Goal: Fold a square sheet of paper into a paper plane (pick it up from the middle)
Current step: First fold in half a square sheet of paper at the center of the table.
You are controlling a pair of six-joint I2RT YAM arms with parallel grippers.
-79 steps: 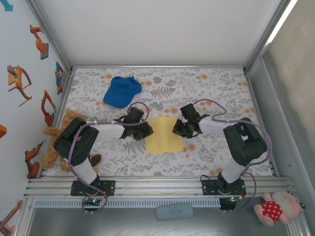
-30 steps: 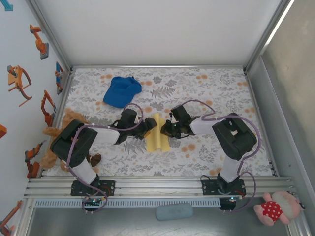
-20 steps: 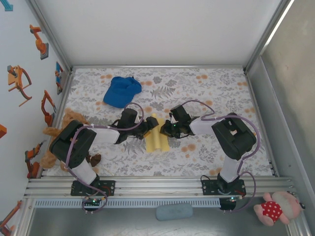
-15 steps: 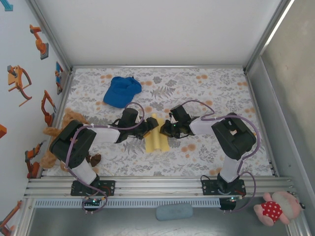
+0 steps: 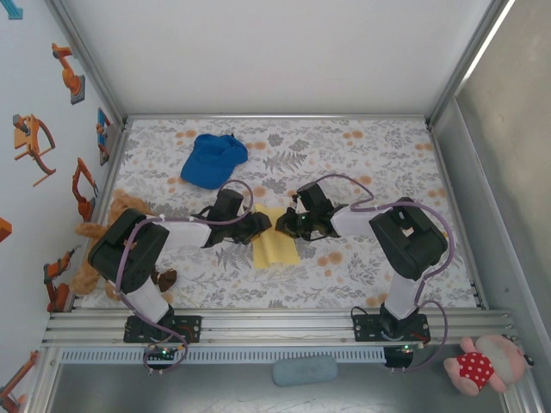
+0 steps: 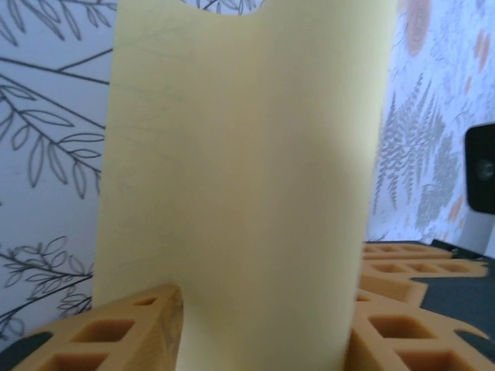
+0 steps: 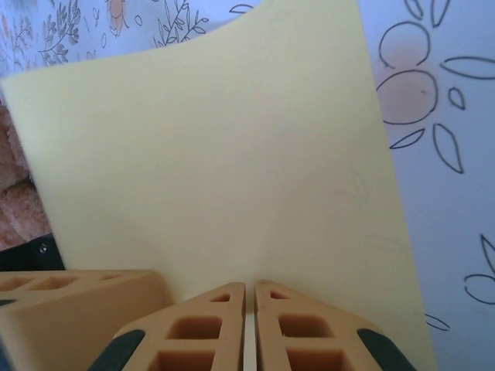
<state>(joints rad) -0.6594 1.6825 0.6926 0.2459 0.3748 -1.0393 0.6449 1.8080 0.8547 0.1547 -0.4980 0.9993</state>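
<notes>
Top external view, counter (image 5: 379, 155): floral-patterned, spanning mid-frame. Blue cap (image 5: 213, 160): upper left of the counter, well apart from the other items. Square sheet of paper (image 5: 275, 249): yellow, at frame centre, lying on the counter with its far part bowed upward. Right fingers (image 7: 209, 328): together, clamped on the sheet's edge. Left fingers (image 6: 116, 336): apart, flanking the curved sheet; whether they clamp it cannot be told.
</notes>
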